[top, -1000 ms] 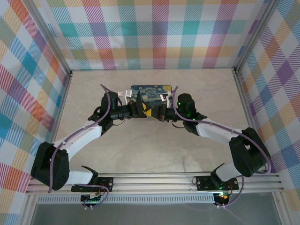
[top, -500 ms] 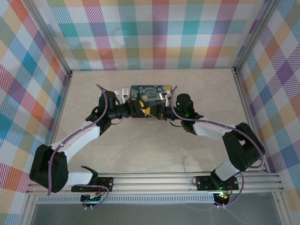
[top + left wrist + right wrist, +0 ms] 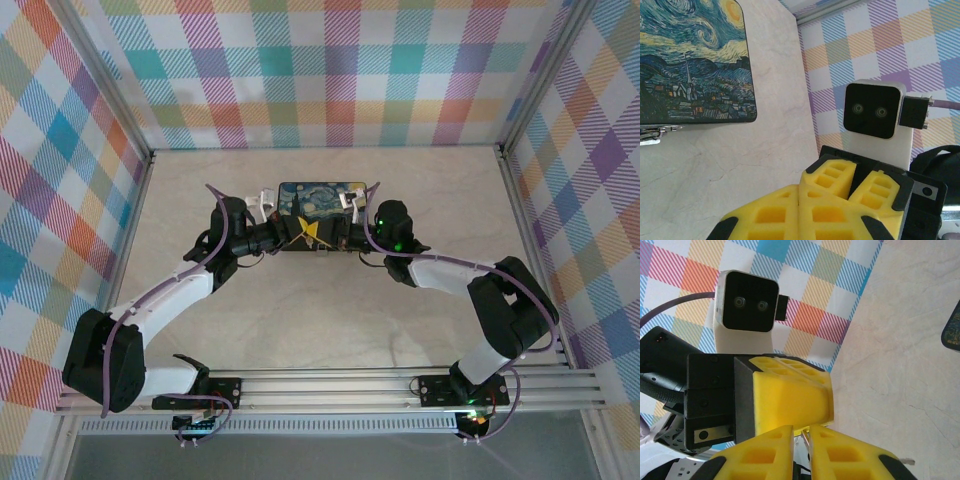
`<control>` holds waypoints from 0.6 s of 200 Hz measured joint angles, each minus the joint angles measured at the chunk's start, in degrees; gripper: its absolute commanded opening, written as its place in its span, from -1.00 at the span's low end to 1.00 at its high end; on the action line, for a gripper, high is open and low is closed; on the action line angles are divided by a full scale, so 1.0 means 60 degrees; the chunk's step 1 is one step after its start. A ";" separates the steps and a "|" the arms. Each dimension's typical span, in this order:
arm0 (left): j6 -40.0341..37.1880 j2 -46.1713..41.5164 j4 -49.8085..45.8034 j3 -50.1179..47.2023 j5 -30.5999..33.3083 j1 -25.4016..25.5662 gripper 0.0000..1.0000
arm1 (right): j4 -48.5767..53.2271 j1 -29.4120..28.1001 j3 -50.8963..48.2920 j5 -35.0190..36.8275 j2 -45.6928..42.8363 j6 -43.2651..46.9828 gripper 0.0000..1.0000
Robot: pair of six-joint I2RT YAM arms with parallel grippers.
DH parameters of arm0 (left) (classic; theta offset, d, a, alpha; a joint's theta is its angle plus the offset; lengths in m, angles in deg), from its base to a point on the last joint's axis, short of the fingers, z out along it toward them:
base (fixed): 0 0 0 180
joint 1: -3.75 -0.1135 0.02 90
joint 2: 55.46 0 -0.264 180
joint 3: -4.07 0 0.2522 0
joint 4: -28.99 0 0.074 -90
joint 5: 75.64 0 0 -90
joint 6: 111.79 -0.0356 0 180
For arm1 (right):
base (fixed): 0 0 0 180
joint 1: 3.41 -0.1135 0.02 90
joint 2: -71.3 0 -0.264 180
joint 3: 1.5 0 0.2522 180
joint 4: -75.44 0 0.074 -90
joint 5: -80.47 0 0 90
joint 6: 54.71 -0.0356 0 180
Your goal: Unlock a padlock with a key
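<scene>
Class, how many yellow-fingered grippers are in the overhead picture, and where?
2. The left gripper sits left of centre, the right gripper just right of it, fingertips close together by the tin's near edge.

Lab test cell, plaid walls (image 3: 340, 70), aluminium frame (image 3: 330, 385)

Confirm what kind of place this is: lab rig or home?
Most likely a lab robot-data cell, not a home: plaid-printed backdrop walls on an aluminium frame box in a marble-look tabletop, and the left arm and right arm are bolted to a slotted rail.
</scene>
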 measured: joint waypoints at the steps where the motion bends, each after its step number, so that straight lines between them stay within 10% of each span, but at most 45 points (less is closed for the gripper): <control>1: 0.0004 0.0000 0.0000 -0.0004 0.0000 0.0000 -1.00 | 0.0004 0.0000 0.0000 0.0000 0.0000 -0.0007 -0.59; 120: 0.0080 -0.0164 0.0095 -0.0015 -0.0084 -0.0149 -1.00 | 0.0729 0.0018 0.0000 -0.0229 -0.0073 0.0299 -0.43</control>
